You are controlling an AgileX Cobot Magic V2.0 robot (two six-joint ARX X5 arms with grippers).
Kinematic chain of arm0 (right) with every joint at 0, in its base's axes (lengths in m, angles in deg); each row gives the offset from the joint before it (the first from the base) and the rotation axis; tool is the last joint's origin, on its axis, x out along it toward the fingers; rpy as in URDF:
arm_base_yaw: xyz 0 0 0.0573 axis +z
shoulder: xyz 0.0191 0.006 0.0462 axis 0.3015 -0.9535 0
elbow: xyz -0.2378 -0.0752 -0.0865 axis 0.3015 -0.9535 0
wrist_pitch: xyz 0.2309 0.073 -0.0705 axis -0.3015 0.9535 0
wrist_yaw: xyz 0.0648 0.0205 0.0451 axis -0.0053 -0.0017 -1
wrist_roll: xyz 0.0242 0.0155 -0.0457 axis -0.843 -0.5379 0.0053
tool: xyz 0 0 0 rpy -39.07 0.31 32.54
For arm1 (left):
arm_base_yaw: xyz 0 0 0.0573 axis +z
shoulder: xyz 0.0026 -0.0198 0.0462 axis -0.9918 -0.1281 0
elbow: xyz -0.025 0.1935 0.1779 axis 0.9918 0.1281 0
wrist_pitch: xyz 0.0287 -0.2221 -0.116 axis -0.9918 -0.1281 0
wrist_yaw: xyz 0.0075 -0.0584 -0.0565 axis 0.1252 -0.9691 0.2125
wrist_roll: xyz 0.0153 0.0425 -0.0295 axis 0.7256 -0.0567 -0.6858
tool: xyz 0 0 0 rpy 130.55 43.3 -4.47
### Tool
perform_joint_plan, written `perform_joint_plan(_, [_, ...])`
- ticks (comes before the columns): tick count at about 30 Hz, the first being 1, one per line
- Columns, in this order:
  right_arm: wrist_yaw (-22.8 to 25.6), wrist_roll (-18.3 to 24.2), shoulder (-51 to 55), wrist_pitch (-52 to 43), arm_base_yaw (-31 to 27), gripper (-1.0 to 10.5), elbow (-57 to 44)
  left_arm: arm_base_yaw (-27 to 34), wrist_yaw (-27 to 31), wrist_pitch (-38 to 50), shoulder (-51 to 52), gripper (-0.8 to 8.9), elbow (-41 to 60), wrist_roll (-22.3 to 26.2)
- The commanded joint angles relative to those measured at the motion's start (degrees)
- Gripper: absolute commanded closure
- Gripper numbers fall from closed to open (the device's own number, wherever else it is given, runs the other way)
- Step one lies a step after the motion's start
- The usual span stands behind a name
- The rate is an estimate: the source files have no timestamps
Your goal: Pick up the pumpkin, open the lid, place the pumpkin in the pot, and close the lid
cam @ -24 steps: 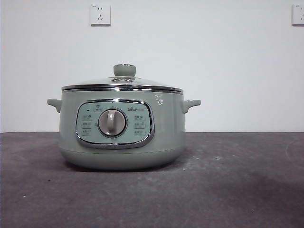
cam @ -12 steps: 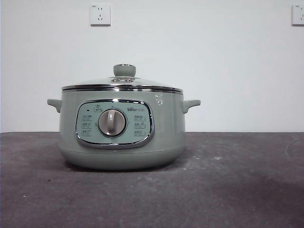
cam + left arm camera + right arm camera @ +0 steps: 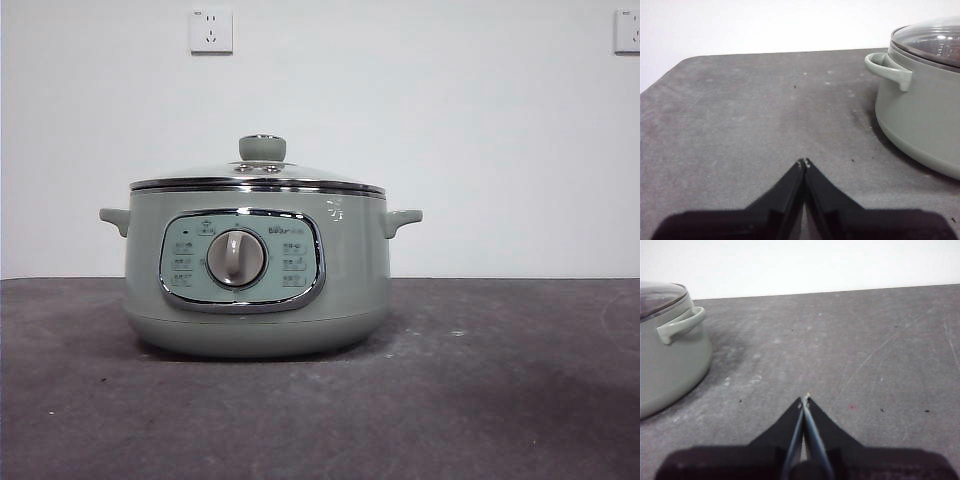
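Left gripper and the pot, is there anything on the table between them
Nothing: in the left wrist view only bare dark tabletop lies between the left gripper, its jaws shut, and the pot with its lid on.

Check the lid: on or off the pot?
On. The lid sits level on the pot, chrome rim flush all round.

No change across the front view frames: pot [image 3: 255,270], lid [image 3: 258,175] and bench [image 3: 500,400] read the same in all three, nothing moved, arrived or left. No arm enters the front view at any point. Wrist views have no earlier frames to compare, so end effector motion can't be judged.
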Motion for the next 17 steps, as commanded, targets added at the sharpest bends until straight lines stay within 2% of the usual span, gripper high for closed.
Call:
perform_joint_plan(1, [0.2,-0.7,0.2,0.6,0.0,9.5,-0.5,0.2,-0.1,0.0,0.2,8.17,0.9,-0.4])
perform_joint_plan(17, [0.2,-0.7,0.2,0.6,0.0,9.5,-0.5,0.2,-0.1,0.0,0.2,8.17,0.9,-0.4])
